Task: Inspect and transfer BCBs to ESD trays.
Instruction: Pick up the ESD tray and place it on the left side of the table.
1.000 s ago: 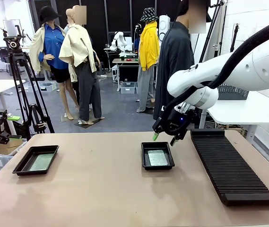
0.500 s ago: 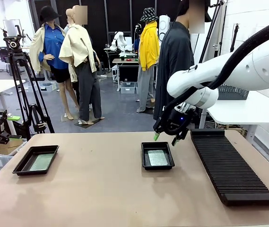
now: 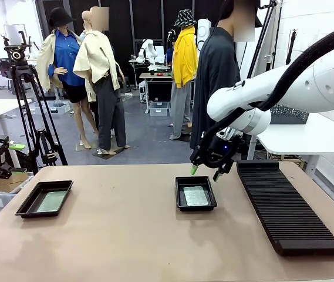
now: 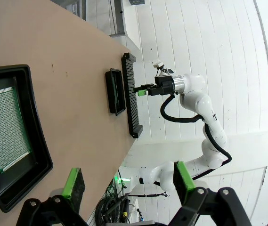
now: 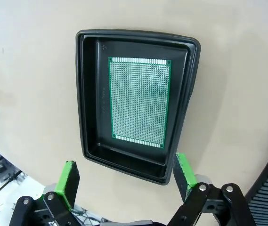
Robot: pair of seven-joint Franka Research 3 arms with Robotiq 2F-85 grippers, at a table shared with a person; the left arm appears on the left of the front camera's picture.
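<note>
Over the last second almost nothing is changing: the right gripper (image 3: 205, 171) is staying poised above the far edge of the middle ESD tray (image 3: 180, 202), jaws spread wide and carrying nothing. A BCB (image 5: 140, 100) is lying flat on that tray's floor. The left gripper (image 4: 126, 181) is hanging over the table (image 3: 125, 235) with jaws apart and empty, beside the left ESD tray (image 3: 28, 208), which is holding a second BCB (image 4: 3, 128). Judgement: both boards look deposited; the slotted rack (image 3: 287, 211) is showing no boards

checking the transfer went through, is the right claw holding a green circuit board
No, the right claw is open and empty above the glossy black plastic tray, where the green circuit board lies flat.
</note>
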